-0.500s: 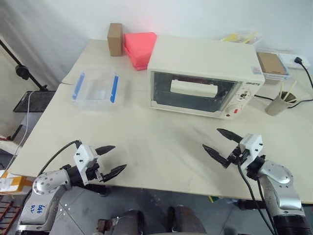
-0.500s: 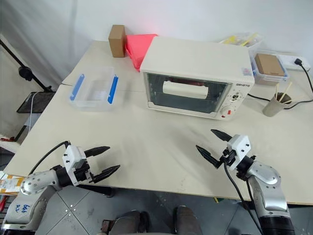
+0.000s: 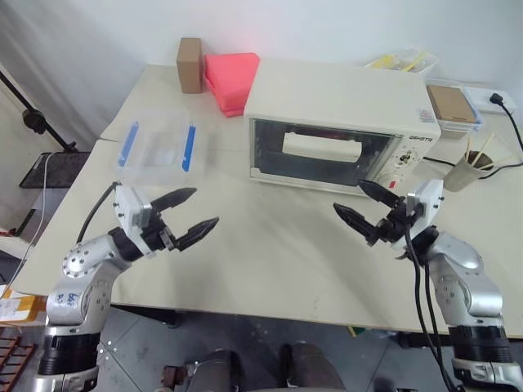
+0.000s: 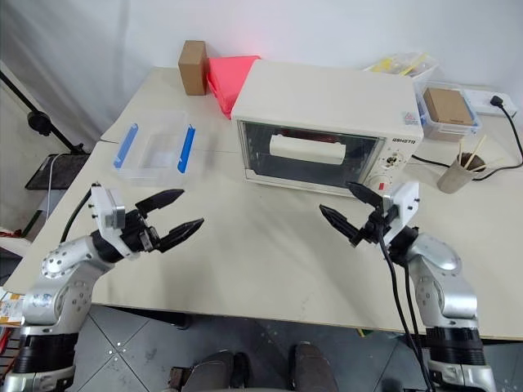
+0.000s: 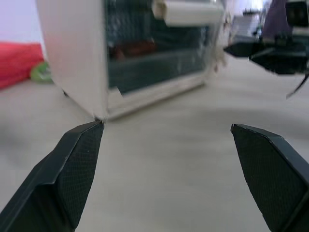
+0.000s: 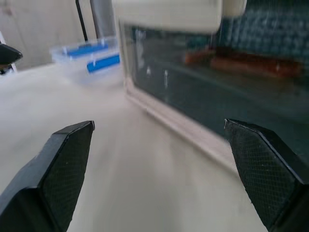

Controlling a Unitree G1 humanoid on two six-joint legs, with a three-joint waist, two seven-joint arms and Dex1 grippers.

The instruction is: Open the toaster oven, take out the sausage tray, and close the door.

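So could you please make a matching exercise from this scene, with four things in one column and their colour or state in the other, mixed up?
Things:
1. door
2. left gripper
3. clear box clips
4. folded cloth

Colour or state:
A. blue
B. red
C. shut
D. open, holding nothing

Pairs: 1-C, 2-D, 3-A, 4-B
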